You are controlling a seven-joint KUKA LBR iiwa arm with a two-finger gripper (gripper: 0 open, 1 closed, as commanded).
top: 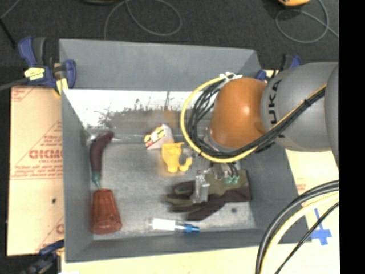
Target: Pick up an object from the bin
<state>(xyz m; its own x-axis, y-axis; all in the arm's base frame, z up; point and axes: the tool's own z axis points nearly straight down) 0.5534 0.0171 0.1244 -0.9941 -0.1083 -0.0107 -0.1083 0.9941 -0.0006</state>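
In the camera view the pincer (201, 188) stood over a dark, glove-like thing (219, 205) at the lower right of the bin (171, 67), just below a yellow toy (174, 156). Whether it was released or clenched, I could not tell.

Grey arm (302, 107) from the right, orange-capped wrist (236, 114) angled downward, hand (201, 190) low beneath it.

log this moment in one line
gripper: over dark brown glove-like thing, bin lower right | nearest: yellow toy | left side: purple eggplant toy, red-brown cup
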